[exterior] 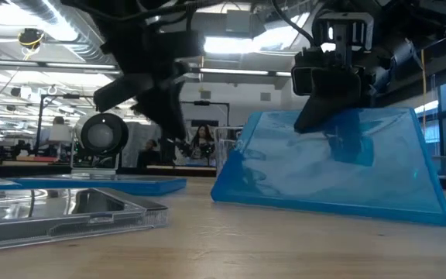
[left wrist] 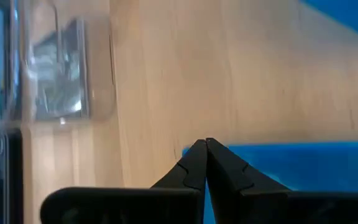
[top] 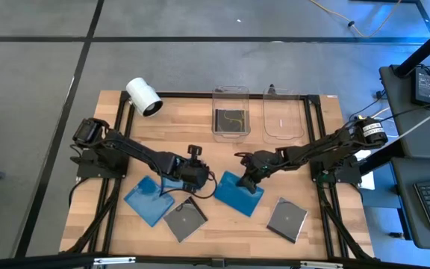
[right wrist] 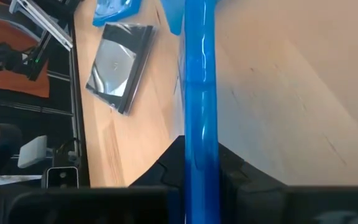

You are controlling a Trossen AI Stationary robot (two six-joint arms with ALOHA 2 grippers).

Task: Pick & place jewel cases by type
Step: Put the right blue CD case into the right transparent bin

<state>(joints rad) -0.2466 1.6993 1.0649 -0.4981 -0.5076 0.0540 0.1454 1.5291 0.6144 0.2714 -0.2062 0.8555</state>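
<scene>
Nearest grey case (exterior: pixel 60 211) lies flat; left bin (top: pixel 231 113) holds one dark case (top: pixel 229 120)

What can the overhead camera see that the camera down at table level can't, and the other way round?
Only the high view shows the two clear bins, one holding a dark jewel case, and a dark jewel case lying alone on the right. Only the low view shows the blue jewel case tilted up on one edge, and people in the room behind. Both show the right gripper shut on that blue case, and the white camera.
</scene>
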